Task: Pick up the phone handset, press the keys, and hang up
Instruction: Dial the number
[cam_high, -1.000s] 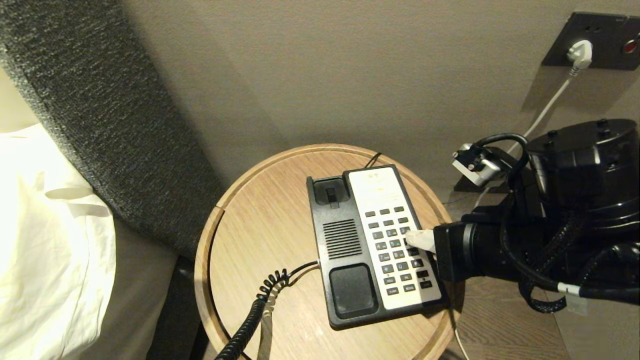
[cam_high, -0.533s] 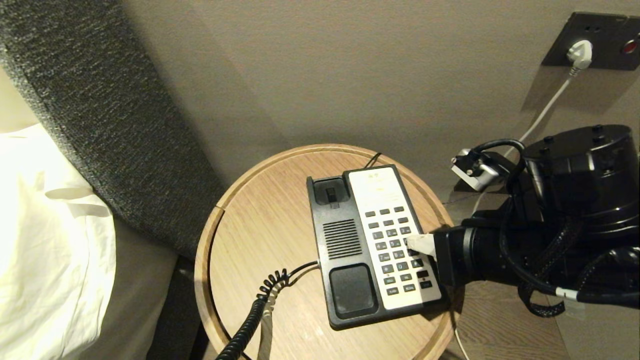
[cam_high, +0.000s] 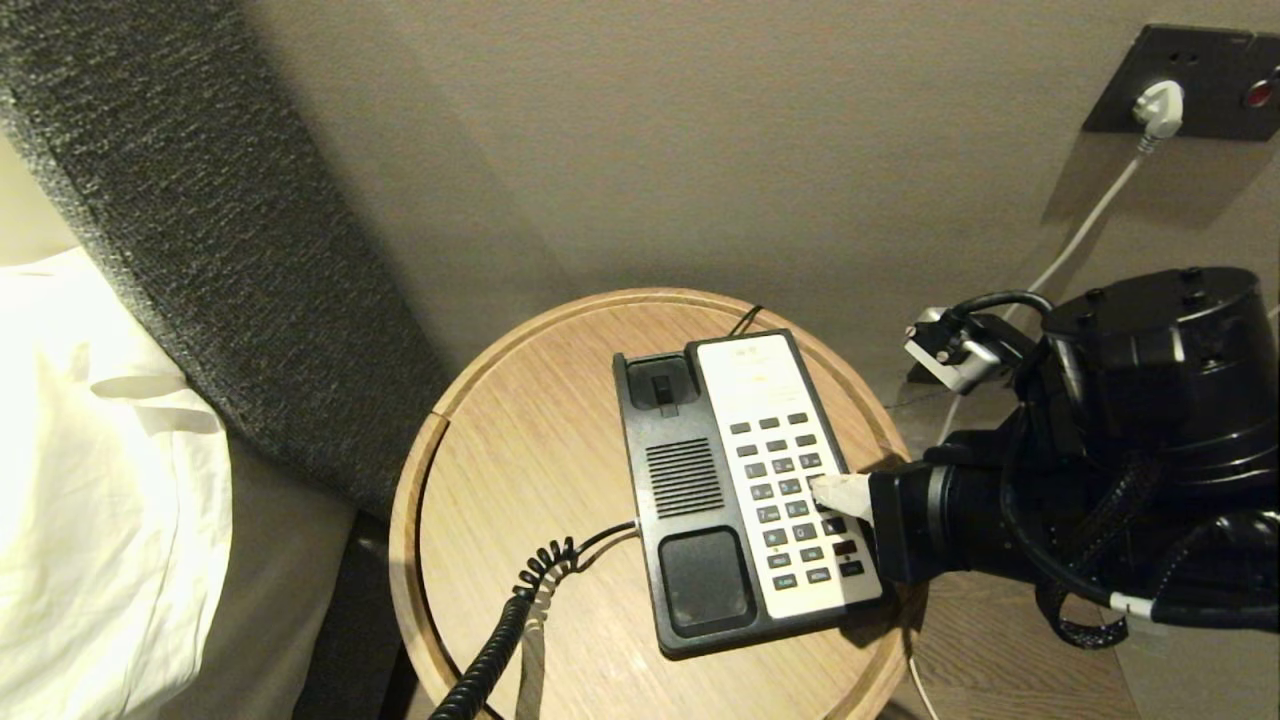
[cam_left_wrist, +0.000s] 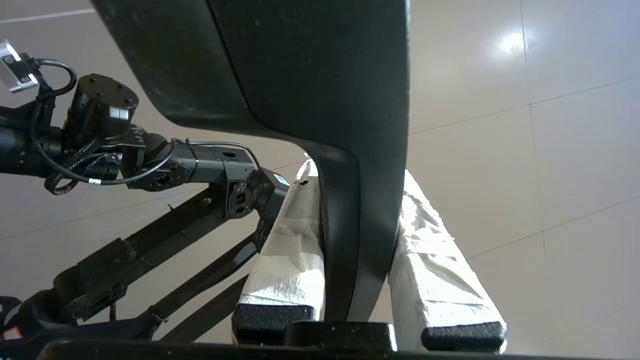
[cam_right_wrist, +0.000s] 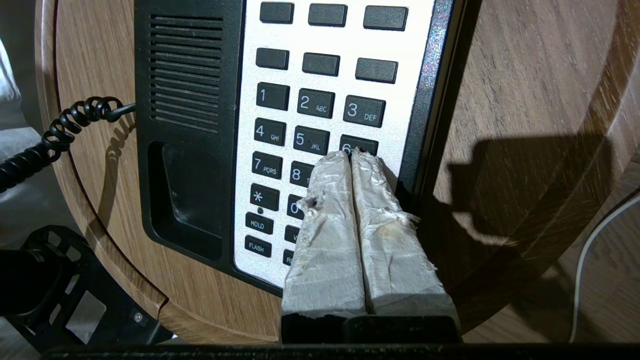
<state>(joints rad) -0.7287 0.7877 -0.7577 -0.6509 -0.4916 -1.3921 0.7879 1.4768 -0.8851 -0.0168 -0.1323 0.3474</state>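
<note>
The black phone handset fills the left wrist view, and my left gripper is shut on its narrow middle with a white-wrapped finger on each side. It is held off the phone, outside the head view. Its coiled cord runs off the table's front edge. The phone base lies on the round table with an empty cradle. My right gripper reaches in from the right, shut, with nothing between its fingers. Its tips lie on the keys at the 6 key.
The round wooden table has a raised rim and stands against a beige wall. A dark padded headboard and white bedding are on the left. A wall socket with a white plug and cable is at the upper right.
My right arm's upper part has sunk a little in the head view. Its fingertips stay at the same spot on the keypad. The phone and cord have not moved.
</note>
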